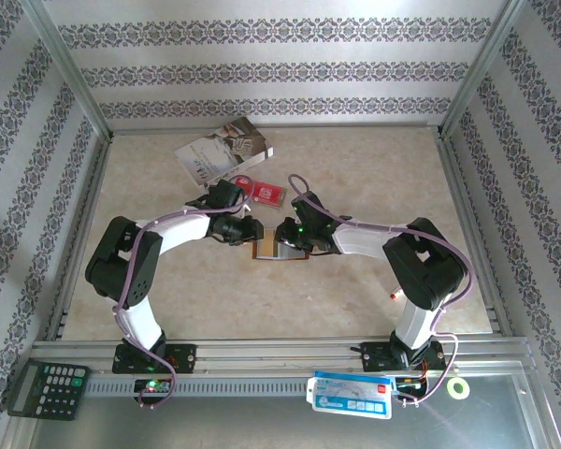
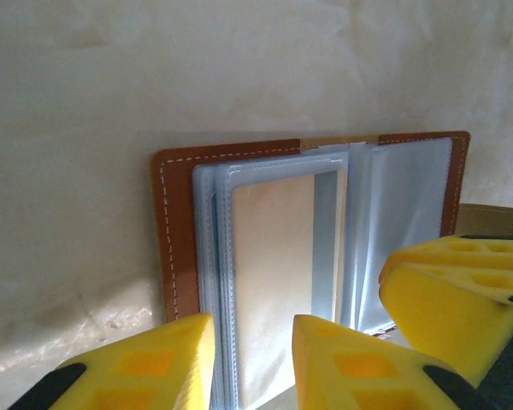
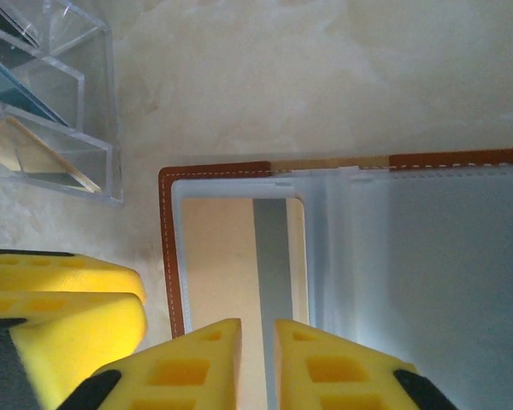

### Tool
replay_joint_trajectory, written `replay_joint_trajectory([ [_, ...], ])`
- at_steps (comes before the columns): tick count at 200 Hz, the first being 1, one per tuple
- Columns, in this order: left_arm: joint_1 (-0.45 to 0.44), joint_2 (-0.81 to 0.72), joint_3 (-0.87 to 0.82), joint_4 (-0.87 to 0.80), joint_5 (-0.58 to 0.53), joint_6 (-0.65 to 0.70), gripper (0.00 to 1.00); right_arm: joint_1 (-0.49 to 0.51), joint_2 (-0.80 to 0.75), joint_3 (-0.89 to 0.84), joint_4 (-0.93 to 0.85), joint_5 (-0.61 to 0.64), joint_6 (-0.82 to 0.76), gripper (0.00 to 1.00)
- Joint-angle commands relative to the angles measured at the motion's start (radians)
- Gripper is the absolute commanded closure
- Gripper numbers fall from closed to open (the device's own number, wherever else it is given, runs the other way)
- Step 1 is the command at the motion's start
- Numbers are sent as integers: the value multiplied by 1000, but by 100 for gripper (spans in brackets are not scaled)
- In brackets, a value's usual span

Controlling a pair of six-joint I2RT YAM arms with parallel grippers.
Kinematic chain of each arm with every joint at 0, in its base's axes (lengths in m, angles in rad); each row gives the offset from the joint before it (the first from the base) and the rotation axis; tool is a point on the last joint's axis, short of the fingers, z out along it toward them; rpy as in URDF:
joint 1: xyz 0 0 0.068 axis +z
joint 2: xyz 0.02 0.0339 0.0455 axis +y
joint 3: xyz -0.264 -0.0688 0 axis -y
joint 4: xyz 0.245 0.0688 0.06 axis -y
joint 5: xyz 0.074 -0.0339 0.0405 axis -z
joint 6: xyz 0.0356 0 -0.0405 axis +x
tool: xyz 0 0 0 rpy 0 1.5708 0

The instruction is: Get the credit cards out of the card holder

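Card holder: brown leather, open; tan plastic credit card inside.
Left pincer: grip unclear; steady it.
Right pincer: grip unclear; pull card straight.

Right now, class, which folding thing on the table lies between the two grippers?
The small brown card holder, lying open; the bigger white booklet lies farther back.

On the beige table, a white-grey booklet lies at the far side with what may be a small red tag just near of it, a clear acrylic organiser stands nearby, and along the near edge sit a calculator at left, a blue-white packet and a green tape roll at right.
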Motion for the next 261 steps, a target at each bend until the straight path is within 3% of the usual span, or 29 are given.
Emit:
replay_joint_trajectory([
  [1, -16, 24, 37, 0, 1, -4, 73, -8, 29, -19, 27, 6, 19, 84],
  [85, -24, 59, 8, 34, -48, -14, 77, -17, 48, -40, 40, -2, 26, 82],
  [182, -25, 88, -22, -3, -74, 15, 94, -27, 59, -52, 80, -69, 6, 88],
  [261, -24, 99, -12, -20, -72, 29, 94, -35, 75, -53, 83, -74, 15, 83],
])
